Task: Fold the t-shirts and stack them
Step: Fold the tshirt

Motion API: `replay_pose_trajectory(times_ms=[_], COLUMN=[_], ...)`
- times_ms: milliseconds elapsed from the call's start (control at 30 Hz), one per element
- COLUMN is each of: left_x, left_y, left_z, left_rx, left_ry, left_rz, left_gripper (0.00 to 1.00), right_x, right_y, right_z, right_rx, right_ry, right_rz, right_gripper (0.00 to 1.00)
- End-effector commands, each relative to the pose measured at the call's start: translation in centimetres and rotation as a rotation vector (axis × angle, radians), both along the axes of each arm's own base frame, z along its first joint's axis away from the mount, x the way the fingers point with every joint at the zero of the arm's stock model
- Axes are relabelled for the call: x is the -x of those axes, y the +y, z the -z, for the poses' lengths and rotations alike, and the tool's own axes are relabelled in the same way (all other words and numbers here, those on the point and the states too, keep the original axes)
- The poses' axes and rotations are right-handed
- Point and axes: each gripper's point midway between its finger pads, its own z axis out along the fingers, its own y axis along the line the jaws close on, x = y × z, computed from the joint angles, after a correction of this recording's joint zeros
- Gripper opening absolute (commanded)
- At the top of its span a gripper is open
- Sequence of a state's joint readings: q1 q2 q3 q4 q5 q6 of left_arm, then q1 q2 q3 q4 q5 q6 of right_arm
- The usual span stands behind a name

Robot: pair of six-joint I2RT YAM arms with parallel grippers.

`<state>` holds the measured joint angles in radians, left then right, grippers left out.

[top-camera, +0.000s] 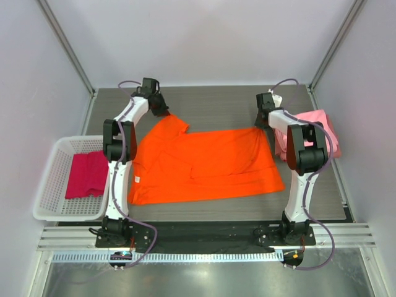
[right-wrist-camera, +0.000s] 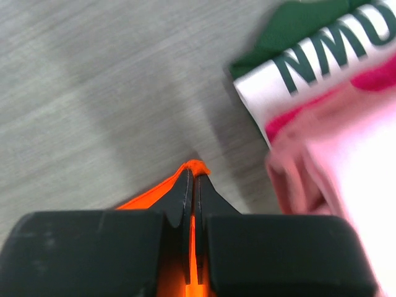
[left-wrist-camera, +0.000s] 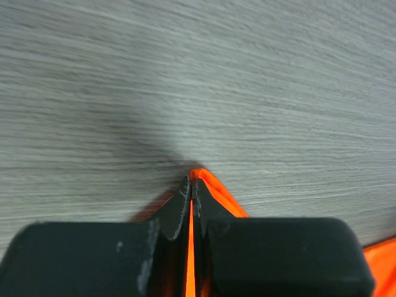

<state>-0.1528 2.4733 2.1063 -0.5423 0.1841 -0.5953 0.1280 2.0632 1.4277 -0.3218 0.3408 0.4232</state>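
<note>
The bright orange t-shirt [top-camera: 204, 164] lies spread across the middle of the table. My left gripper [top-camera: 162, 110] is shut on its far left corner, and orange cloth [left-wrist-camera: 213, 185] pokes out between the closed fingers. My right gripper [top-camera: 262, 122] is shut on its far right corner, with orange cloth [right-wrist-camera: 197, 167] pinched at the tips. Light pink t-shirts [top-camera: 315, 130] sit folded at the right, also in the right wrist view [right-wrist-camera: 346, 167]. A magenta-crimson t-shirt [top-camera: 86, 174] lies in the basket.
A white lattice basket [top-camera: 52, 185] stands at the table's left edge. A white and green printed label or bag [right-wrist-camera: 303, 55] lies beside the pink pile at the far right. Grey walls close in the back and sides.
</note>
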Motion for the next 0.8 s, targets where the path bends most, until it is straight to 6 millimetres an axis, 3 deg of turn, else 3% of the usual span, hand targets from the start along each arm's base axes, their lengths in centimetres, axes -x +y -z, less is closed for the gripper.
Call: replay_pose_trajectory(times_ms=[0, 233, 400, 567, 767], left_x=[-2.2, -5.5, -7.1, -6.1, -3.3], left_y=[1.3, 3.3, 3.4, 3.7, 1.8], left_z=[-2.2, -3.4, -5.8, -8.3, -12.0], left_rx=[0.076, 0.163, 0.189, 0.167, 0.082], left_ry=[-0.062, -0.114, -0.195, -0.236, -0.326], left_rz=[-0.025, -0.084, -0.08, -0.063, -0.017], left_gripper=[0.0, 0.0, 0.0, 0.0, 0.0], right_x=[-2.7, -5.0, -5.9, -5.7, -4.6], right_y=[0.5, 0.5, 0.2, 0.0, 0.6], right_z=[-1.9, -2.6, -3.9, -6.5, -7.2], right_rx=[-0.031, -0.019, 0.0, 0.012, -0.026], right_ry=[-0.069, -0.089, -0.113, -0.155, -0.158], right_rz=[0.018, 0.033, 0.03, 0.022, 0.004], right_gripper=[0.01, 0.01, 0.01, 0.01, 0.01])
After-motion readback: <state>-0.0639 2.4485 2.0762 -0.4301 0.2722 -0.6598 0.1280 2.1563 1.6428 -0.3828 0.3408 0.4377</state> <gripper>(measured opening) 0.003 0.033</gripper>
